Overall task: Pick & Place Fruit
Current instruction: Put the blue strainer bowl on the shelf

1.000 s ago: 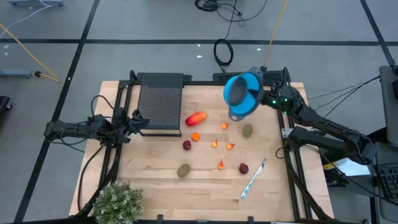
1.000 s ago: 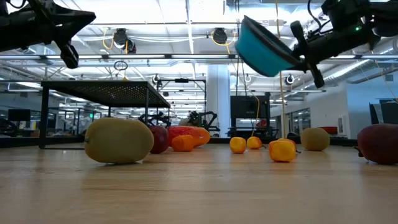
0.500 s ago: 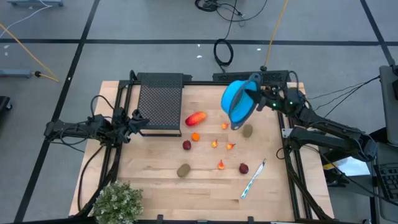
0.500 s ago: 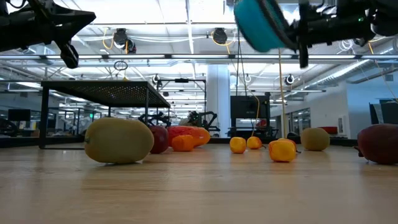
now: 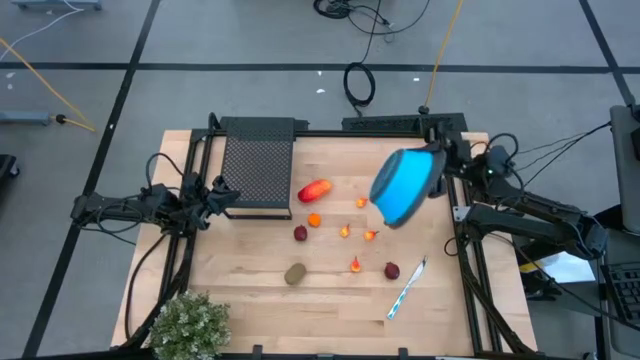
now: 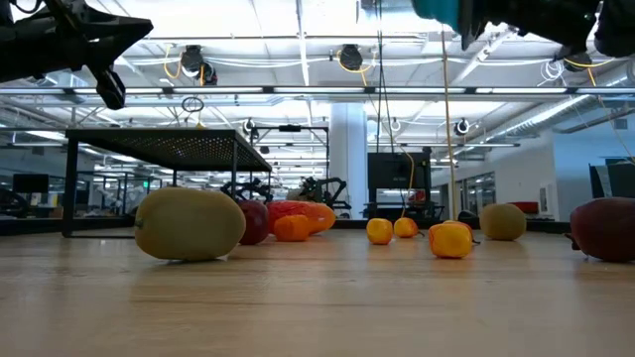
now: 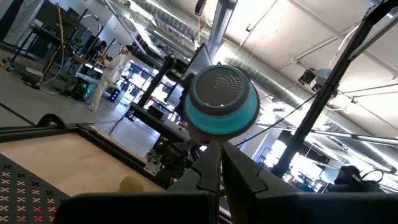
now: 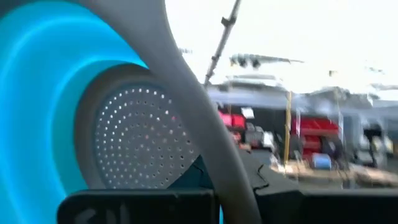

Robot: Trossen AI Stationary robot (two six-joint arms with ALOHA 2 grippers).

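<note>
fruit: elongated red-orange piece, ovals, dark red balls, orange bits | scattered loose on tabletop

Seen from above, the blue bowl covers the brown-green oval fruit on the surface beneath it, and hides the right claw's tips at its rim; at table height the bowl is cut off by the picture's top edge, only a sliver showing; beside the bowl, the tiny orange bits are too small to tell their shape; the plant is cropped by the bottom edge.
</note>
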